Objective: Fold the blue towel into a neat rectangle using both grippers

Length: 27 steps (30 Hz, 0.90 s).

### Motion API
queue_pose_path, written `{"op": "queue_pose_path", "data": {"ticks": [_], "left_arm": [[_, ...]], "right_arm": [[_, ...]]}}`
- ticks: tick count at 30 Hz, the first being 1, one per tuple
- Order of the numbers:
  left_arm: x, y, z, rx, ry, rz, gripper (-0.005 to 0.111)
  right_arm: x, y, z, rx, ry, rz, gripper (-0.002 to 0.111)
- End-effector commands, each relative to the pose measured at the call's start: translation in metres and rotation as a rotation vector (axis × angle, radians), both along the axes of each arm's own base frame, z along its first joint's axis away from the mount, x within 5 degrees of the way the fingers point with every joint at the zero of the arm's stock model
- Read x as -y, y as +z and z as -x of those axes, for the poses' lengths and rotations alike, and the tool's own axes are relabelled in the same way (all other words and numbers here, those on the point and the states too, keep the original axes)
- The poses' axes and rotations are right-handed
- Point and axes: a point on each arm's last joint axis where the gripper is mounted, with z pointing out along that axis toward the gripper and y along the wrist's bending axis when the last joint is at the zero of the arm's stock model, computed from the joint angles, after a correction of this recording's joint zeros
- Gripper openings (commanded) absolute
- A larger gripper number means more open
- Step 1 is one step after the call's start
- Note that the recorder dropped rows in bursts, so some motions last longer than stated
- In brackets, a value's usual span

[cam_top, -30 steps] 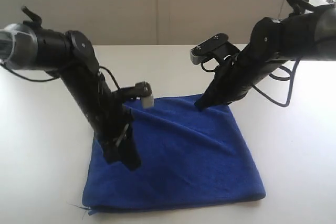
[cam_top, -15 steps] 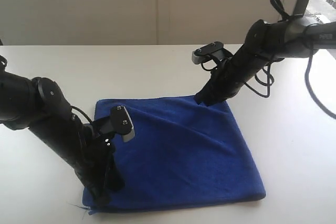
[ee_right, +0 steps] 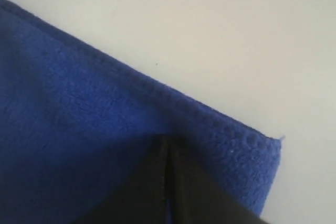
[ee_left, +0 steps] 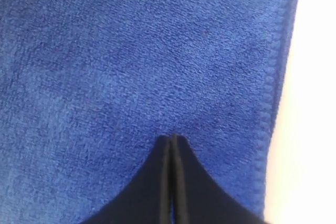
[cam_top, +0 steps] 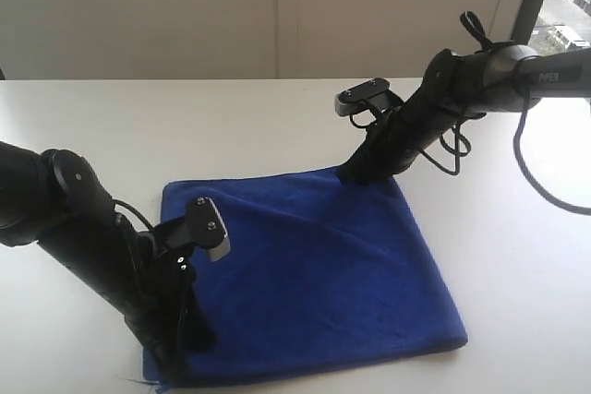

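- Surface (cam_top: 277,117): white, and it carries only the towel and the two arms.
- Towel (cam_top: 323,265): lies flat mid-surface as a squarish blue panel. The slack ridge that crossed it a second ago has largely gone. Its far left corner, earlier hidden behind the left arm, is now exposed and flat.
- Left arm (cam_top: 83,237): has swung down and toward the camera, from the towel's middle left to its near left corner.
- Right arm (cam_top: 462,80): has come down and is stationed at the far right corner.
- Left pincer (ee_left: 172,137): fully closed, fingers pressed together, tips resting on the pile just inside the stitched hem (ee_left: 270,93). No cloth is seen between the fingers.
- Right pincer (ee_right: 166,139): likewise fully closed, tips on the towel just inside its corner, gripping nothing visible.
- Assessment: the left sweep reads as a smoothing pass with the opposite corner pinned. The towel looks close to neat. Whether a further fold is due cannot be determined.
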Motion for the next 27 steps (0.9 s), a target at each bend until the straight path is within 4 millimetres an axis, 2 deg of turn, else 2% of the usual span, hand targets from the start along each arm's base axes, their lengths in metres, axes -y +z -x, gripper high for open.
{"op": "queue_pose_path", "data": {"ticks": [1, 8, 11, 16, 20, 24, 27], "left_arm": [[-0.004, -0.004, 0.012, -0.055, -0.032, -0.012, 0.000], [-0.004, 0.001, 0.010, -0.024, -0.012, 0.002, 0.000], [-0.001, 0.003, 0.008, -0.023, 0.005, 0.023, 0.000], [0.011, 0.019, 0.000, -0.041, 0.041, 0.116, 0.000], [0.020, 0.043, -0.007, -0.026, 0.022, 0.193, 0.000], [0.016, 0.066, -0.025, 0.186, 0.127, 0.200, 0.000], [0.004, 0.070, -0.049, 0.413, 0.251, 0.143, 0.000]], "right_arm": [[0.014, -0.014, -0.002, -0.023, -0.039, 0.012, 0.000], [0.015, -0.014, -0.002, -0.031, -0.048, -0.002, 0.000], [0.012, -0.008, -0.002, -0.020, -0.043, -0.039, 0.000], [0.005, 0.024, -0.001, 0.056, -0.003, -0.106, 0.000], [0.004, 0.063, 0.003, 0.138, 0.019, -0.114, 0.000], [0.002, 0.093, 0.017, 0.121, 0.083, -0.117, 0.000], [0.001, 0.099, 0.031, 0.068, 0.115, -0.120, 0.000]]}}
